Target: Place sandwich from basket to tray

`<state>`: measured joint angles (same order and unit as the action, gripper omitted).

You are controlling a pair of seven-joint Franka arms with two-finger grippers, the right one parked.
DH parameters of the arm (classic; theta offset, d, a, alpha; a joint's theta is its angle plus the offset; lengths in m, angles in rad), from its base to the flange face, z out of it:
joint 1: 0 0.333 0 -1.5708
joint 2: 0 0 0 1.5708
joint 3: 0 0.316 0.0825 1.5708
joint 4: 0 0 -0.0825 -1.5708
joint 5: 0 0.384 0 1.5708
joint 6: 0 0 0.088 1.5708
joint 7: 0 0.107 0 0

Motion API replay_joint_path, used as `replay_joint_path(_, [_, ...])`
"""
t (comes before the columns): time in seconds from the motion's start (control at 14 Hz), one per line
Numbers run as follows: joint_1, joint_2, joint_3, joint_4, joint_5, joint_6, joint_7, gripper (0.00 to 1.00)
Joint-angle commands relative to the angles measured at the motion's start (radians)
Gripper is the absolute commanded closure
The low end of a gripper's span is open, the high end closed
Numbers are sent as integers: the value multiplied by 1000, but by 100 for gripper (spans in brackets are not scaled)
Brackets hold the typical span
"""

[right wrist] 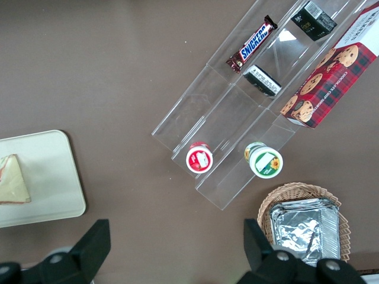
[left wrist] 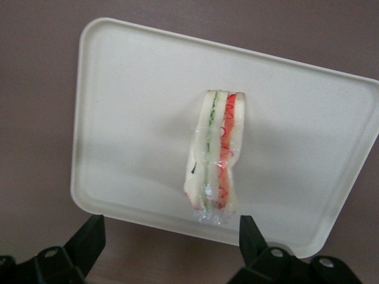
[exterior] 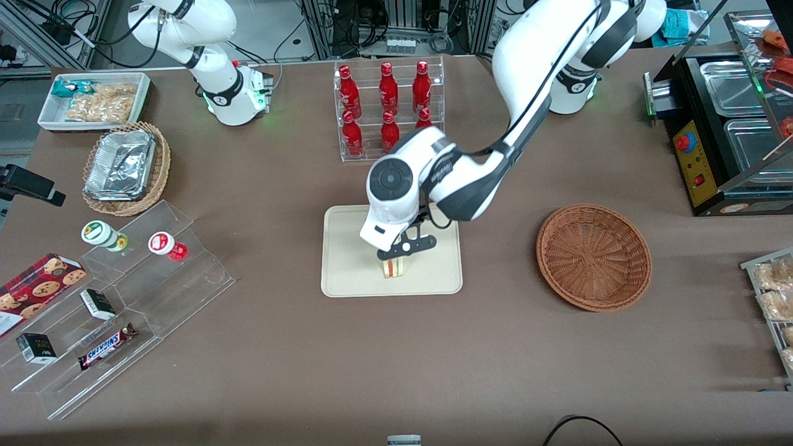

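Note:
The sandwich (exterior: 393, 267), a clear-wrapped white wedge with red and green filling, stands on its edge on the cream-beige tray (exterior: 347, 272), near the tray's middle. It also shows in the left wrist view (left wrist: 214, 155) on the tray (left wrist: 130, 106), and in the right wrist view (right wrist: 13, 180). My left gripper (exterior: 401, 253) is just above the sandwich. Its black fingers (left wrist: 89, 236) are spread wide and hold nothing, so the gripper (left wrist: 169, 222) is open. The reddish-brown wicker basket (exterior: 593, 256) sits empty toward the working arm's end.
A clear rack of red bottles (exterior: 389, 105) stands farther from the camera than the tray. A stepped acrylic display (exterior: 124, 297) with snacks, a tan basket of foil trays (exterior: 126, 167) and a white snack bin (exterior: 93, 99) lie toward the parked arm's end. A black appliance (exterior: 725, 124) stands at the working arm's end.

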<state>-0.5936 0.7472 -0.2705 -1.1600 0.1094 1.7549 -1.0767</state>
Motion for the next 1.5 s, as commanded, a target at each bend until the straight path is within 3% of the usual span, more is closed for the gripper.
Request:
replay_joint_path(0.0, [40,-80,11,-27,33,-101,-48,0])
replay_joint_path(0.14, [127,-133,7,-55,24,-130,-36,0])
replay_joint_path(0.43, [242,-284,2,-263,12,-106,72,0])
replay_joint_path(0.93, [492,-596,5,-555,-82,-130,562,0])
replay_joint_path(1.29, [595,-724,11,-566,-89,-256,838,0])
replay_joint_path(1.43, [589,-776,100,-564,-94,-261,952,0])
